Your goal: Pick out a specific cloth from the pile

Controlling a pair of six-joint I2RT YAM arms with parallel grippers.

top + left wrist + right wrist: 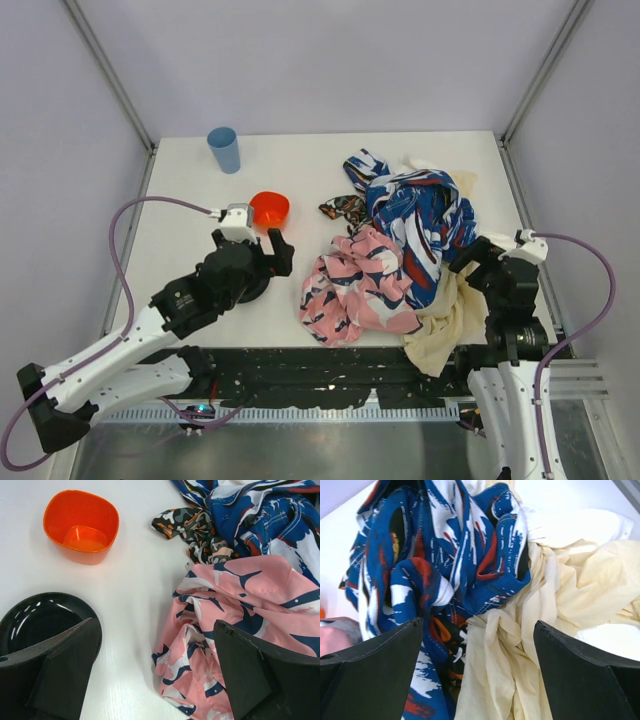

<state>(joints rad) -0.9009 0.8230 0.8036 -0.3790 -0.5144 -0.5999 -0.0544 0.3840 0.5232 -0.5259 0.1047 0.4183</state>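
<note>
The pile (400,250) lies right of centre: a pink patterned garment (360,285) in front, a blue-white-red cloth (420,210) behind, cream fabric (450,320) at the near right and a small dark floral piece (343,208). No plain turquoise-teal cloth shows in any view; it is hidden or out of view. My left gripper (283,255) is open and empty beside the pink garment's (240,605) left edge, its jaws (155,625) wide apart. My right gripper (470,262) is open and empty, hovering at the pile's right side over the seam between blue cloth (445,555) and cream fabric (560,595).
An orange bowl (269,209) stands left of the pile, also in the left wrist view (81,525). A black plate (40,620) lies under my left gripper. A blue cup (224,149) stands at the back left. Enclosure walls bound the table.
</note>
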